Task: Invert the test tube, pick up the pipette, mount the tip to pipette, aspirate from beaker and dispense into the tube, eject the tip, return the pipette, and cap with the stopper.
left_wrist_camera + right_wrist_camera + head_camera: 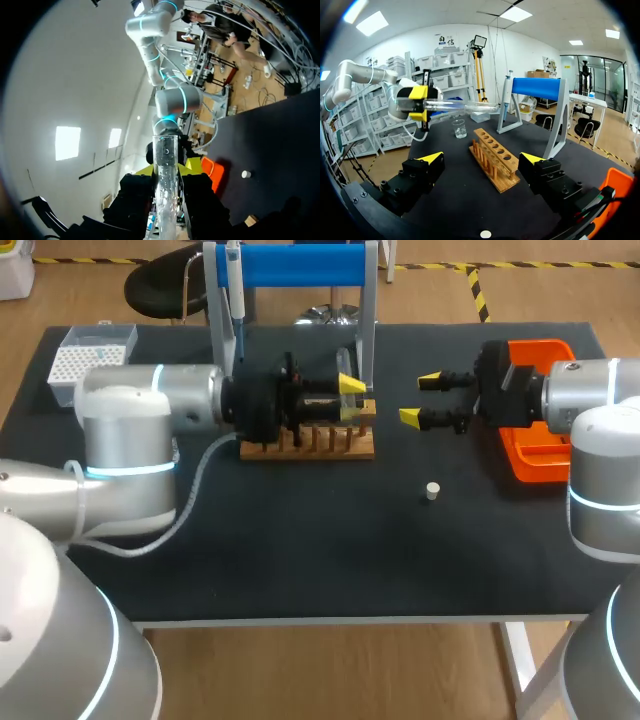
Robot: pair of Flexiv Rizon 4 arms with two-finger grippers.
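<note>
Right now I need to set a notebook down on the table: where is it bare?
The widest bare stretch of the table runs along its near edge, in front of the rack and the stopper. Crowded: the middle, where the left hand holds the test tube by the rack, facing the open right hand.

Stopper (431,491) front-R of rack (305,451)
</note>
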